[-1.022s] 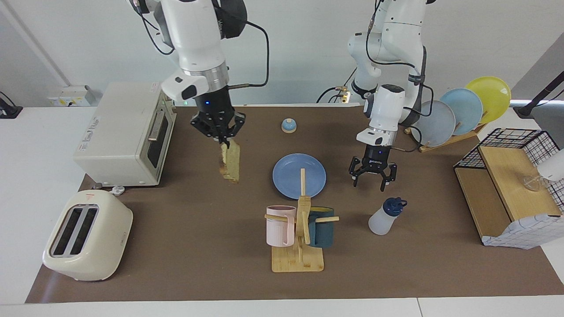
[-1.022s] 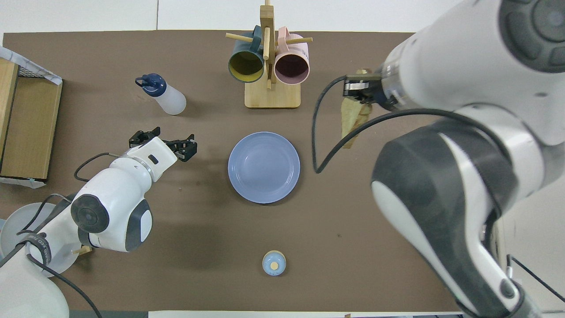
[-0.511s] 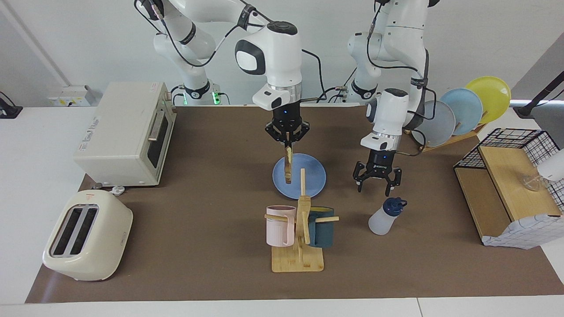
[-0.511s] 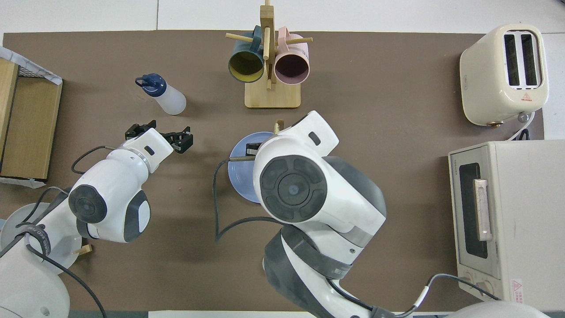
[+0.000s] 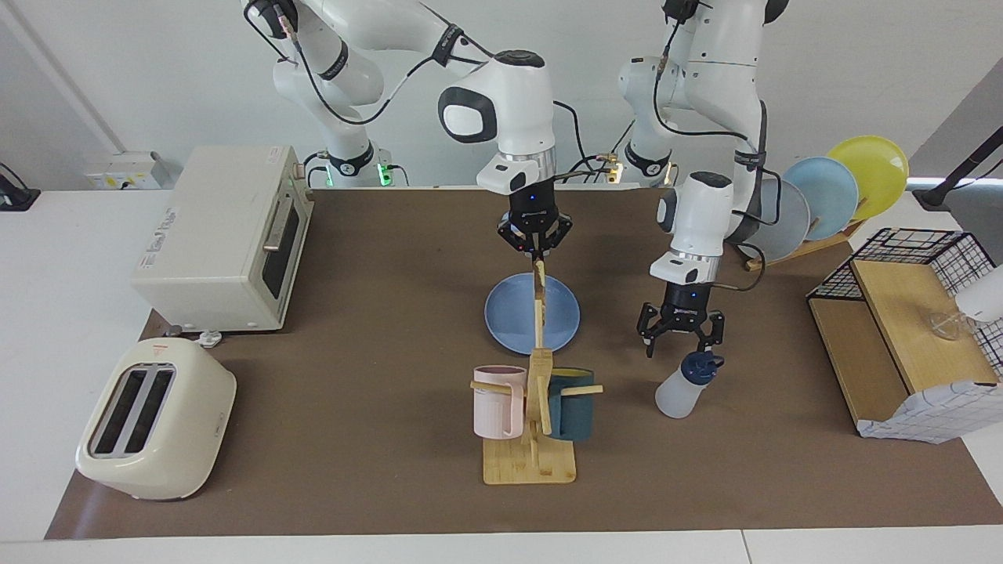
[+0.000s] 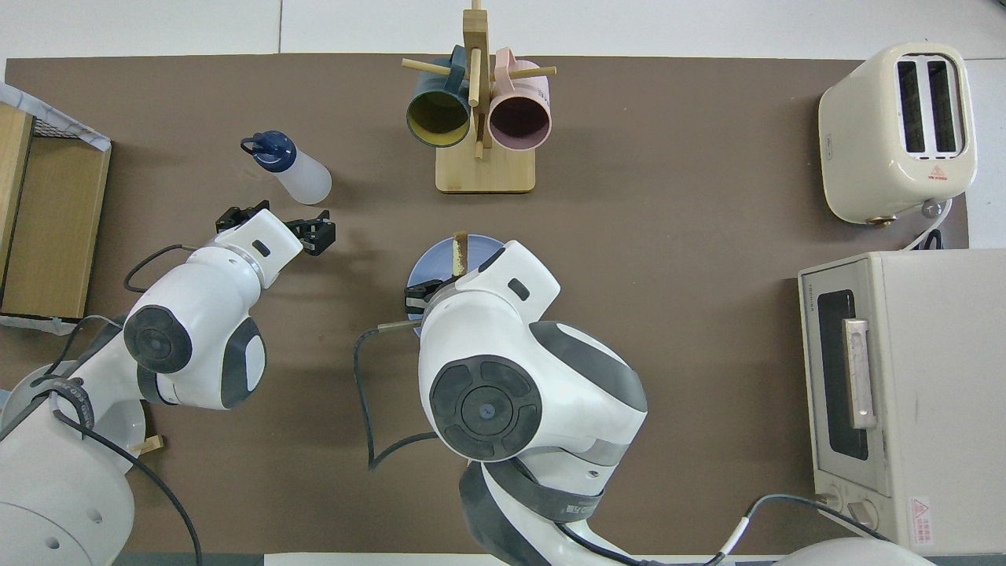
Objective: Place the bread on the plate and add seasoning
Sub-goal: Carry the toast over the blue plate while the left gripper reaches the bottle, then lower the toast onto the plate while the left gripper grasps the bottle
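I see a matt brown mat (image 5: 376,368) covering the table. My arms' shells (image 5: 517,102) look glossy white plastic. The mug stand (image 5: 533,458) is pale wood, the bottle (image 5: 678,395) translucent plastic.

My arms are white with dark grey joints, and my left end effector (image 5: 680,338) and right end effector (image 5: 534,251) are black. The bread (image 5: 538,283) is pale yellowish-tan with a browner crust. The plate (image 5: 509,313) is medium blue. The bottle (image 5: 678,393) is cloudy white with a navy cap. The surface (image 5: 376,376) is brown. One mug (image 5: 497,401) is pink, the other mug (image 5: 570,406) dark teal, on a pale wooden stand (image 5: 530,462). The toaster (image 5: 153,419) is cream, the oven (image 5: 219,235) off-white. The racked plates (image 5: 823,196) are grey, light blue and yellow. The wire basket (image 5: 909,243) is black.
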`<state>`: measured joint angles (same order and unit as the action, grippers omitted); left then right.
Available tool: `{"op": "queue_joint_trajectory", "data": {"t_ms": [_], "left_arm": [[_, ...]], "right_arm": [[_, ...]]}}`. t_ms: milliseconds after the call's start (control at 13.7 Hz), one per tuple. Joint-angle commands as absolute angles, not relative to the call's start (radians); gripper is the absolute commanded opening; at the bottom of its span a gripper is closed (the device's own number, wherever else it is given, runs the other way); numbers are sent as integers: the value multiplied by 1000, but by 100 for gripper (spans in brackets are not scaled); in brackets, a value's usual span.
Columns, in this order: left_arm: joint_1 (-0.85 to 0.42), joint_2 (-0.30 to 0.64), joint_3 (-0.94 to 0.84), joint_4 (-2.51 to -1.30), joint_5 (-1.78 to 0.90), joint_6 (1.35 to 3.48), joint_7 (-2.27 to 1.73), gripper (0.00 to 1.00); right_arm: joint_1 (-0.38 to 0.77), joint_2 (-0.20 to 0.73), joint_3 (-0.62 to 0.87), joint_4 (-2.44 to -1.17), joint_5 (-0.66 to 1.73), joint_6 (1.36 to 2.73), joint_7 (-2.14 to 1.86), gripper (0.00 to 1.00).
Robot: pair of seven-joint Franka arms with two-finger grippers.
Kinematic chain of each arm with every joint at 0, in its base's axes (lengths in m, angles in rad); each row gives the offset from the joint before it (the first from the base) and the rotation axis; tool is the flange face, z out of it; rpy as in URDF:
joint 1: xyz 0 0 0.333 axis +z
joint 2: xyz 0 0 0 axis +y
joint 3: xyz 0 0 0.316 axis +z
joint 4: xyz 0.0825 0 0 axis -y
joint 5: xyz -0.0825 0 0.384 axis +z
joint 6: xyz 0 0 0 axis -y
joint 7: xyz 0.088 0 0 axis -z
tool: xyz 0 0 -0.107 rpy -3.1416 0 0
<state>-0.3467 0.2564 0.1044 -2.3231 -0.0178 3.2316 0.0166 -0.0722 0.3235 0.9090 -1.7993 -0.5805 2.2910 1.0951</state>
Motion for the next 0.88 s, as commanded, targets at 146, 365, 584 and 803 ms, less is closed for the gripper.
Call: {"op": "queue_joint_trajectory", "data": {"t_ms": [146, 365, 584, 803], "left_arm": [[-638, 331, 379, -2266, -119, 3260, 15, 100], [-649, 350, 380, -2260, -171, 3321, 11, 100], [-690, 432, 380, -2244, -317, 3454, 12, 100], [-689, 437, 379, -2230, -318, 3458, 11, 100]], "right_arm": [[-58, 405, 927, -1813, -710, 2336, 1234, 0], [-54, 417, 927, -1821, -719, 2332, 1243, 0], [-55, 416, 927, -1827, -719, 2333, 1243, 0], [-60, 416, 927, -1880, -758, 2353, 1268, 0]]}}
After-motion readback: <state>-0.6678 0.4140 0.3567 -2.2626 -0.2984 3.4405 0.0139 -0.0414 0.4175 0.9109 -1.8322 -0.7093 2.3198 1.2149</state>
